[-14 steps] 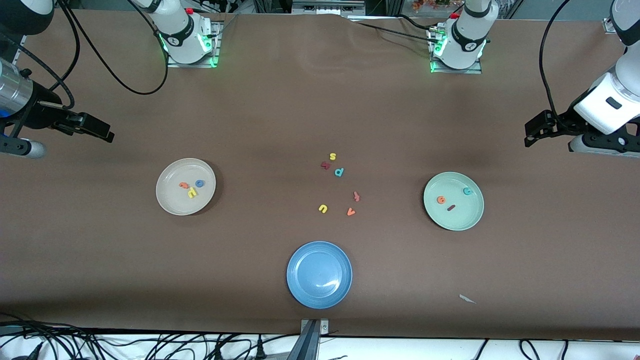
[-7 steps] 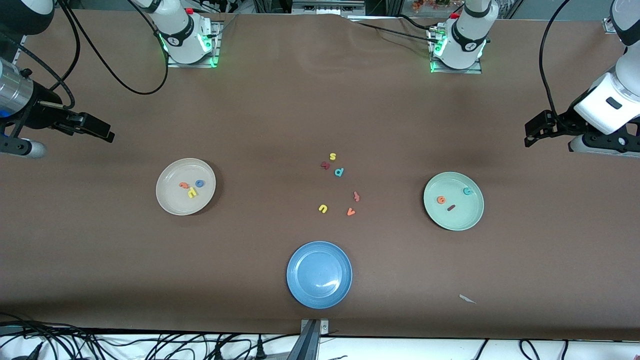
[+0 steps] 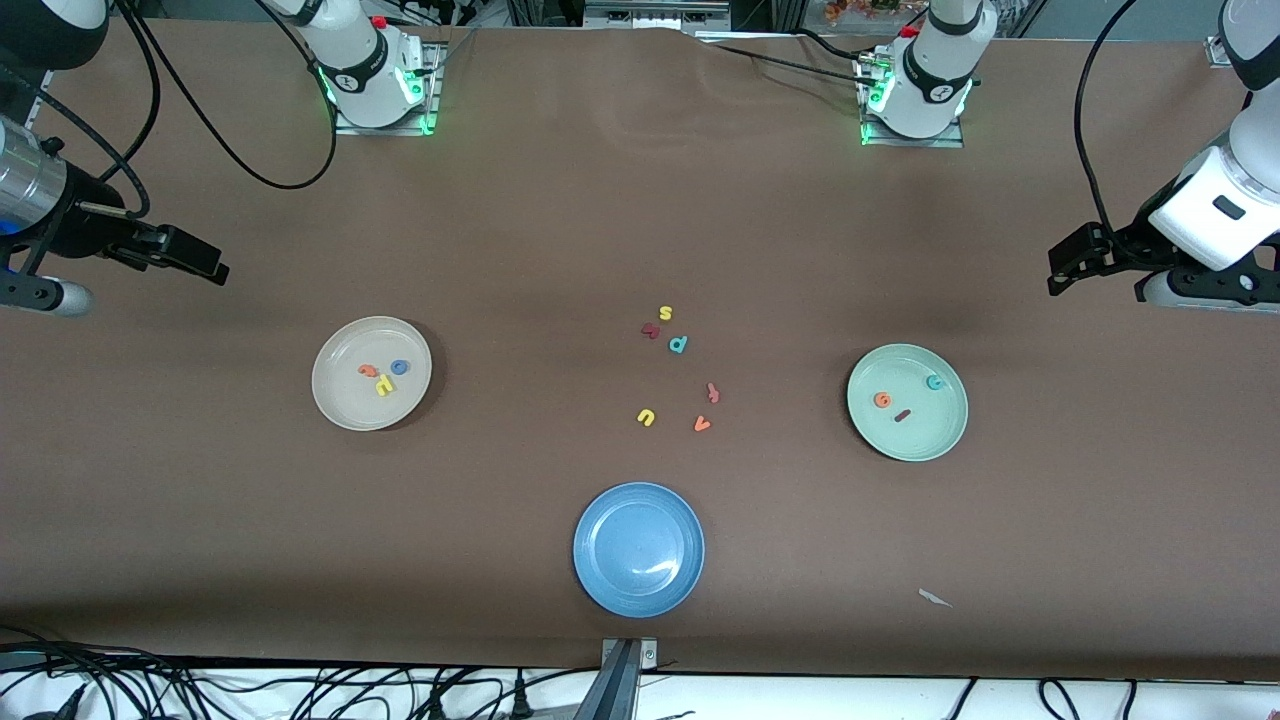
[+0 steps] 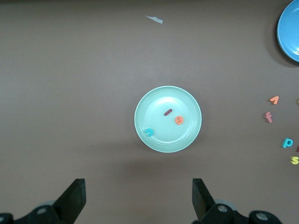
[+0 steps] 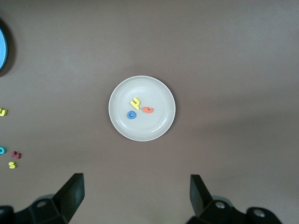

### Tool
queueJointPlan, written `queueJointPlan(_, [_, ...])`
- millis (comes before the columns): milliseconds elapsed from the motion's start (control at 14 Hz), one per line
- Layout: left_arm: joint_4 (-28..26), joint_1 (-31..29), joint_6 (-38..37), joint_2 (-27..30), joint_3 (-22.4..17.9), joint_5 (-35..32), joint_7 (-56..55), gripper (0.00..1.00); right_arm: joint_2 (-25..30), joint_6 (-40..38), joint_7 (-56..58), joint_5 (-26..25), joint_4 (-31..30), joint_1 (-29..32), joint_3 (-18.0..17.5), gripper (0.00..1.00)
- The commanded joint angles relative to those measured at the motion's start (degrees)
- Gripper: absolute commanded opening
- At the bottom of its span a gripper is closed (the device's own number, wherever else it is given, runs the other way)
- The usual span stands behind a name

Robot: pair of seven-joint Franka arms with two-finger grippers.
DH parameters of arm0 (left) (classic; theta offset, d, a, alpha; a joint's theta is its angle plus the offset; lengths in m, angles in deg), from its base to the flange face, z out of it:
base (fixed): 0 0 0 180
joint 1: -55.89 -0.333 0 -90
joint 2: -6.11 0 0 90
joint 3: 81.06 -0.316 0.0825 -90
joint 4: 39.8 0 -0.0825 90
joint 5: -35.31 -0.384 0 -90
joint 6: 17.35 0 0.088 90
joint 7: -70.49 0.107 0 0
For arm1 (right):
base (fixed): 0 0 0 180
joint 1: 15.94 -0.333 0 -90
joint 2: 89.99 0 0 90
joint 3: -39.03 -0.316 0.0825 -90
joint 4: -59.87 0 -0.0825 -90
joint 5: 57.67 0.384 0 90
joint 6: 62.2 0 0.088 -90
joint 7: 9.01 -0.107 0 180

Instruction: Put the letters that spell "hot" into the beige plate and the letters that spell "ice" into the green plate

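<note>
The beige plate [image 3: 335, 400] lies toward the right arm's end of the table and holds the yellow "h" [image 3: 384, 385], blue "o" [image 3: 400, 367] and orange "t" [image 3: 367, 371]. The green plate [image 3: 935, 430] lies toward the left arm's end and holds the orange "e" [image 3: 882, 400], dark red "i" [image 3: 903, 415] and teal "c" [image 3: 934, 382]. My right gripper [image 3: 215, 268] hangs open and empty high over bare table beside the beige plate [image 5: 161, 126]. Likewise my left gripper [image 3: 1060, 275] is open with nothing in it, raised beside the green plate [image 4: 189, 135].
A blue plate [image 3: 620, 530] with nothing in it sits near the front edge. Between the two other plates lie loose letters: yellow "s" [image 3: 666, 313], a dark red one [image 3: 651, 330], teal "p" [image 3: 678, 344], a reddish "f" [image 3: 713, 392], yellow "u" [image 3: 646, 417], orange "v" [image 3: 702, 424]. A white scrap [image 3: 934, 598] lies nearer the front.
</note>
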Motion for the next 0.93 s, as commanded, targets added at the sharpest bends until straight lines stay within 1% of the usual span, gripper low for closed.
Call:
queueJointPlan(0, [1.3,0.4,-1.2,-0.6,0.3,-0.4,-0.9,1.00,0.8,-1.2,-0.2,-0.6,0.5,1.0,-1.1,1.00])
queueJointPlan(855, [1.3,0.7,-1.9,-0.5,0.4,-0.3,-2.8,1.00,0.5,-1.0,-0.2,-0.7,0.5,0.9,-1.1,1.00])
